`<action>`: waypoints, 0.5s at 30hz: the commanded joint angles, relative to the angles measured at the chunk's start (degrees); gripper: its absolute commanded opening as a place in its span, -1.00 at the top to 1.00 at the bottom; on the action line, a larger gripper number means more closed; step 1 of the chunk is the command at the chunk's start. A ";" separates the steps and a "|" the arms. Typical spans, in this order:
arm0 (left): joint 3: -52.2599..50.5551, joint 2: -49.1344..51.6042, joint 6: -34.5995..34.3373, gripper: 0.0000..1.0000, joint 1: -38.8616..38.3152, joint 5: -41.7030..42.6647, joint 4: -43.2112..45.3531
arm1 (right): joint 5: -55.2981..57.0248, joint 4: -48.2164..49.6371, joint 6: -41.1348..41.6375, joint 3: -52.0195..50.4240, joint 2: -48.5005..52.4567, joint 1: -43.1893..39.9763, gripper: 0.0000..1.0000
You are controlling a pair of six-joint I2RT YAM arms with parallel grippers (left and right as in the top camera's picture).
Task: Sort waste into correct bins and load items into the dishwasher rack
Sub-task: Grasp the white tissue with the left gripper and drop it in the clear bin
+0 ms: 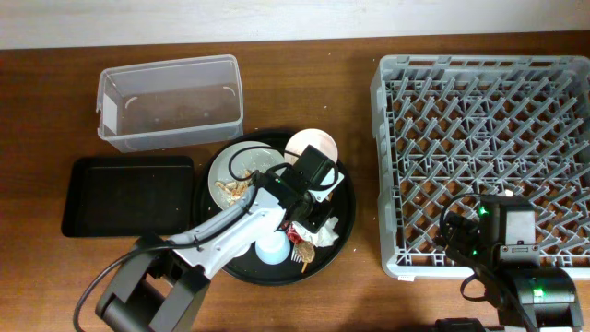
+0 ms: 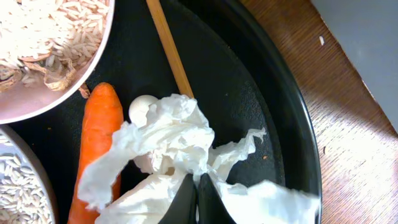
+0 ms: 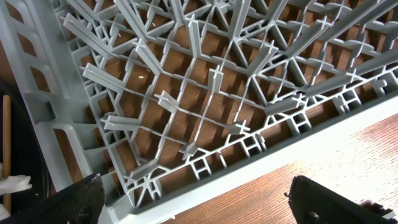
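Observation:
My left gripper (image 2: 196,194) is shut on a crumpled white napkin (image 2: 168,140) that lies on the big round black tray (image 2: 292,124). In the overhead view this gripper (image 1: 309,219) is over the tray's right half, with the napkins (image 1: 327,232) beside it. An orange carrot piece (image 2: 99,134) lies left of the napkin, partly under it. A wooden chopstick (image 2: 170,50) runs up from the napkin. The cream-pink bowl (image 2: 43,99) holds beige scraps. The grey dishwasher rack (image 1: 489,138) stands at the right. My right gripper (image 3: 199,208) is open and empty over the rack's front edge (image 3: 205,186).
The pale plate (image 1: 235,175), the bowl (image 1: 313,146), a light blue cup (image 1: 272,247) and a white fork (image 1: 302,260) sit on the round tray. The clear tub (image 1: 171,101) stands at the back left. The shallow black rectangular tray (image 1: 129,194) lies in front of it.

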 commanded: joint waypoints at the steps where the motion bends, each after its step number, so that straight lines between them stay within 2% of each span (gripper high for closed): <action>1: 3.56 -2.21 0.24 0.98 0.11 -1.86 -1.29 | 1.36 0.04 0.48 1.11 -0.07 0.24 -0.97; 2: 6.16 -6.38 0.26 0.99 0.55 -6.32 -4.57 | 1.36 0.04 0.48 1.11 -0.07 0.24 -0.97; 4: 7.45 -10.49 0.26 0.99 1.88 -9.40 -7.08 | 1.36 0.04 0.48 1.11 -0.07 0.24 -0.97; 7: 7.54 -17.70 0.26 0.99 7.63 -9.97 -7.67 | 1.36 0.04 0.48 1.11 -0.07 0.24 -0.97; 11: 7.54 -19.96 0.28 0.99 21.31 -14.27 1.84 | 1.36 0.04 0.48 1.11 -0.07 0.24 -0.97; 15: 7.54 -15.02 0.26 0.99 31.28 -14.27 16.87 | 1.36 0.17 0.48 1.11 -0.07 0.24 -0.97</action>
